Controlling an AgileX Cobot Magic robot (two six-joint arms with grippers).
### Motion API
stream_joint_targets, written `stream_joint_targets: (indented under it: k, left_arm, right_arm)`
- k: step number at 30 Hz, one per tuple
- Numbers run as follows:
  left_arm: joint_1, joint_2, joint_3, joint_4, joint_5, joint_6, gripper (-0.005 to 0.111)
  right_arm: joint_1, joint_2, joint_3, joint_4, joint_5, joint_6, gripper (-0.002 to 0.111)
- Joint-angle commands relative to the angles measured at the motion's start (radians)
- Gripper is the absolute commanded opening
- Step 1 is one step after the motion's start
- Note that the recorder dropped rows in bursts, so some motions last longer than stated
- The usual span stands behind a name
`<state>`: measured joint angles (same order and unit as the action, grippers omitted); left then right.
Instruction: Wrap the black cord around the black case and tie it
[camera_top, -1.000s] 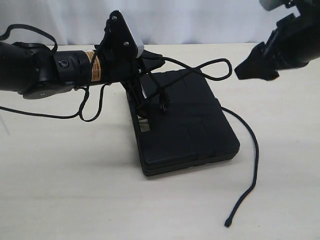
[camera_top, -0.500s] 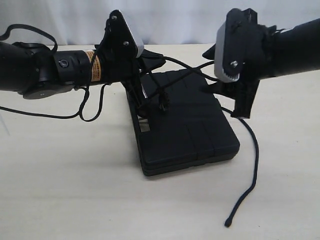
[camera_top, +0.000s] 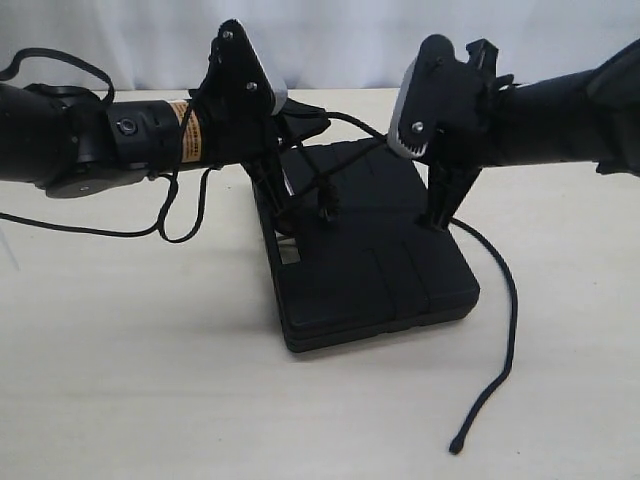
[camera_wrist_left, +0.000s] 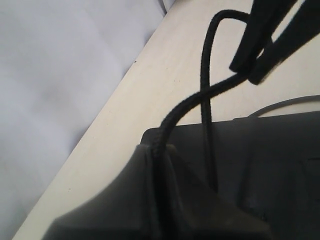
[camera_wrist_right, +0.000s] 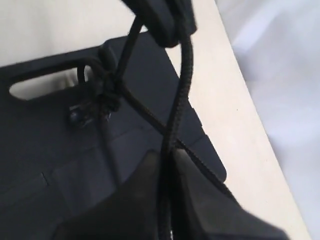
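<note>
**A:** What does the outside camera give us?

**B:** The flat, rectangular plastic black case (camera_top: 370, 265) lies flat in the middle of the pale bench (camera_top: 140, 380), with its handle slot (camera_top: 290, 255) toward the left arm. The thin, matte, braided black cord (camera_top: 508, 310) crosses above the case's far end. Its free tail leaves the right side, curves over the bench and ends in a blunt tip near the front.

**A:** And the hands?

**B:** The left hand (camera_top: 310, 122) sits above the far left corner with its fingers together. The right hand (camera_top: 438, 218) points down at the far right edge, fingers also together. It doesn't touch the case.

**A:** Left wrist camera?

**B:** The left hand (camera_wrist_left: 156, 150) is pinched tight on the cord (camera_wrist_left: 202, 95). The cord rises from between its fingers and meets the right hand (camera_wrist_left: 250, 74), with the case (camera_wrist_left: 275, 165) underneath.

**A:** Right wrist camera?

**B:** The right hand (camera_wrist_right: 167, 155) is clamped on the cord (camera_wrist_right: 182, 85), which runs straight up to the left hand (camera_wrist_right: 167, 25). A second strand crosses it and leads to a frayed knot (camera_wrist_right: 100, 102) just beside the handle slot (camera_wrist_right: 45, 82) of the case (camera_wrist_right: 60, 165).
</note>
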<state>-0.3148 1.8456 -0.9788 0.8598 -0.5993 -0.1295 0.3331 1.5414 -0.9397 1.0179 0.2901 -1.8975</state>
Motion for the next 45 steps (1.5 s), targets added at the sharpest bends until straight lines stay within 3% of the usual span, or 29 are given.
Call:
stream_joint_targets:
  k: [1,4,8,13,16,22,29,35,42,45]
  left_arm:
    - [0.0,-0.007,0.002,-0.015,0.038,-0.008,0.0]
    - [0.0,-0.007,0.002,-0.019,0.04,-0.003,0.008]
    - [0.0,-0.007,0.0,-0.019,0.017,-0.002,0.029]
    - [0.0,-0.011,0.0,-0.019,0.041,-0.002,0.053]
    - [0.0,-0.011,0.0,-0.016,0.087,-0.002,0.058]
    - [0.0,0.026,0.0,-0.005,0.268,-0.002,0.058]
    - [-0.042,0.098,0.0,0.044,0.097,0.002,0.058]
    - [-0.058,0.168,-0.03,-0.107,0.086,0.032,0.058]
    - [-0.058,0.218,-0.067,-0.119,0.014,0.032,0.057]
    - [-0.058,0.225,-0.07,-0.122,0.033,0.03,0.039]
  right_arm:
    - [0.004,-0.042,-0.001,0.062,0.014,0.126,0.004]
    - [-0.001,-0.053,-0.001,0.062,0.012,0.221,0.004]
    - [-0.054,-0.053,-0.027,0.028,0.062,0.46,0.004]
    - [-0.127,-0.053,-0.107,-0.142,0.237,0.798,0.004]
    - [-0.15,-0.053,-0.147,-0.24,0.28,1.02,0.004]
    - [-0.15,-0.053,-0.175,-0.331,0.291,1.216,0.004]
    - [-0.15,-0.053,-0.176,-0.324,0.292,1.297,0.004]
    - [-0.15,-0.053,-0.176,-0.324,0.295,1.387,0.004]
    - [-0.15,-0.053,-0.176,-0.267,0.338,1.43,0.004]
    - [-0.15,-0.053,-0.176,-0.267,0.332,1.475,0.005]
